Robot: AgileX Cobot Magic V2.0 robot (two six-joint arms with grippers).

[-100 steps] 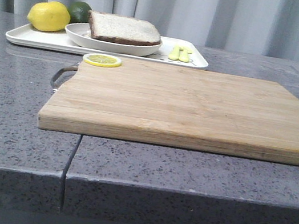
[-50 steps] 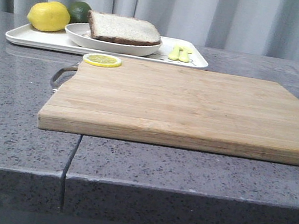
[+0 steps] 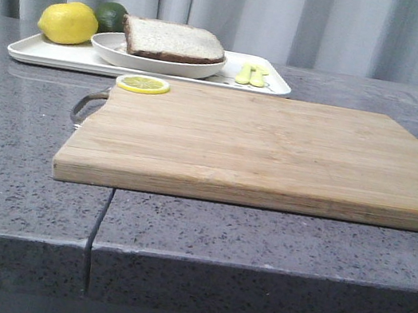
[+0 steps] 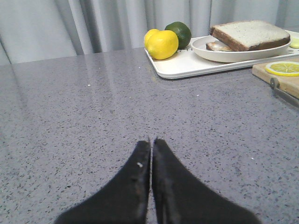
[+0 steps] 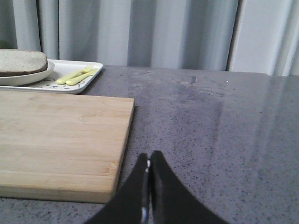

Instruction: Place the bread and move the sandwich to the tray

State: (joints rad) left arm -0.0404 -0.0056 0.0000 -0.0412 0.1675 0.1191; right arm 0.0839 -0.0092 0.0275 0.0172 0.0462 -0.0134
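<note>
Nothing has shifted since a second ago: every object sits exactly where it did. From the front, the sandwich (image 3: 172, 42) rests on its round plate on the tray (image 3: 49, 54), far back at eleven o'clock, beside a lemon (image 3: 68, 22) and lime (image 3: 111, 14); the cutting board (image 3: 275, 148) lies bare but for a lemon slice (image 3: 142, 84). No arm shows here. On the left wrist camera, the left end effector (image 4: 152, 140) is pressed closed and empty, low over the tabletop (image 4: 93, 107), with the sandwich well off at two o'clock. On the right wrist camera, the right end effector (image 5: 149, 156) is also closed on nothing, the sandwich at ten o'clock across the board. The job looks finished; the left arm seems nearer.
</note>
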